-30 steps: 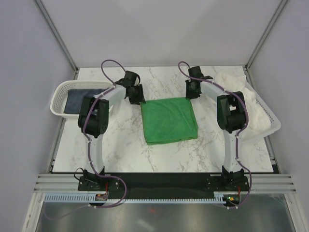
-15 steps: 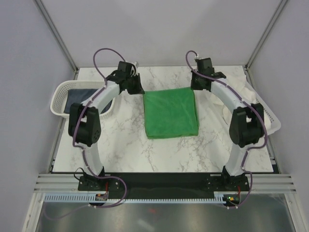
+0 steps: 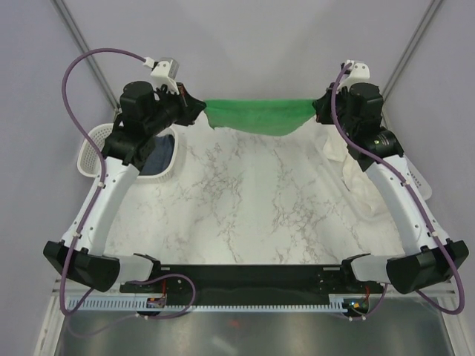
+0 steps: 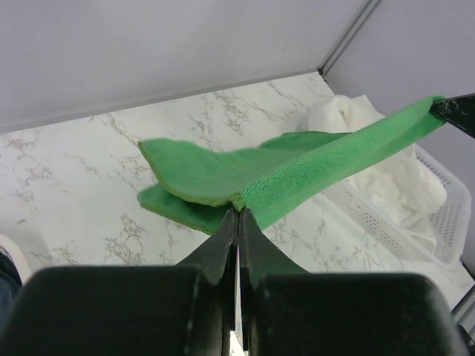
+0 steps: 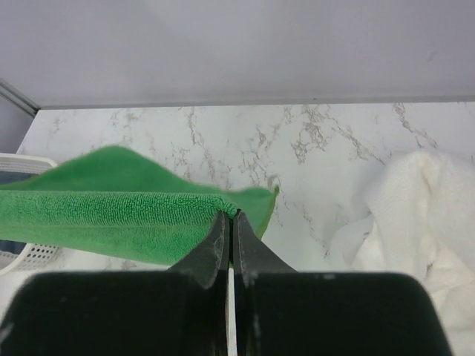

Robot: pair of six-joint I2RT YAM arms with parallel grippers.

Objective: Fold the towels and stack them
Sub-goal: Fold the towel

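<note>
Item: green towel (image 3: 256, 117), aloft, stretched between my grippers. My left gripper (image 3: 202, 110): jaws clamped on its left corner. My right gripper (image 3: 318, 111): jaws clamped on right corner.

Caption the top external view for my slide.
Left gripper and right gripper hold the bright green terry towel stretched above the marble table.

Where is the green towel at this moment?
In the top view, the green towel hangs above the far edge of the table, stretched between the left gripper and the right gripper.
</note>
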